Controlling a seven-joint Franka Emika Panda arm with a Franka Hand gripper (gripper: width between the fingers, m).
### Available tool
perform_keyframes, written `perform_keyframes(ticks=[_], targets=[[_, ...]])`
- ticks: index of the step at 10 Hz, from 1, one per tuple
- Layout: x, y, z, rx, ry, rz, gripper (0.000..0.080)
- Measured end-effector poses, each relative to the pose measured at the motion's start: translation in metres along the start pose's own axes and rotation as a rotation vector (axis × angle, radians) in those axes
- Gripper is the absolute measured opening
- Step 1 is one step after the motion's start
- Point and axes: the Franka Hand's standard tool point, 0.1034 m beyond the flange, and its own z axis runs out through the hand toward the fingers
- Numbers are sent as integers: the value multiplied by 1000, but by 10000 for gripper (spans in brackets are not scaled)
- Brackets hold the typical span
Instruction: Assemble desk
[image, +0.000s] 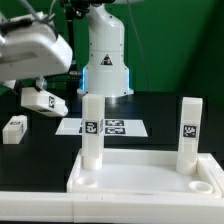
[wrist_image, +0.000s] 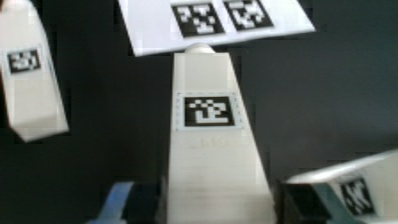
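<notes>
With my gripper (image: 40, 90) clamped on a leg (image: 45, 101), upper left in the exterior view, I hold it up off to the side of the tabletop (image: 140, 175).

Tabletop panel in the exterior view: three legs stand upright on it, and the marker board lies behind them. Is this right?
Not quite. Only two legs stand upright on the tabletop panel, not three: the left upright leg and the right upright leg. The exterior view shows this. The marker board does lie behind them.
</notes>
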Motion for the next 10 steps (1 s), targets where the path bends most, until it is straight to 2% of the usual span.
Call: perform_keyframes(ticks=[2,3,4,6,7,8,10], targets=[[6,3,-3,-18,158,-1,284],[5,3,-3,-22,193,0,284],[14,0,-10,-42,287,-8,284],[11,-20,-24,-62,380,-36,284],[17,-24,-32,-86,478,-46,284],[16,-23,-29,-93,519,-48,284],[22,-19,-35,-119,678,-40,284]])
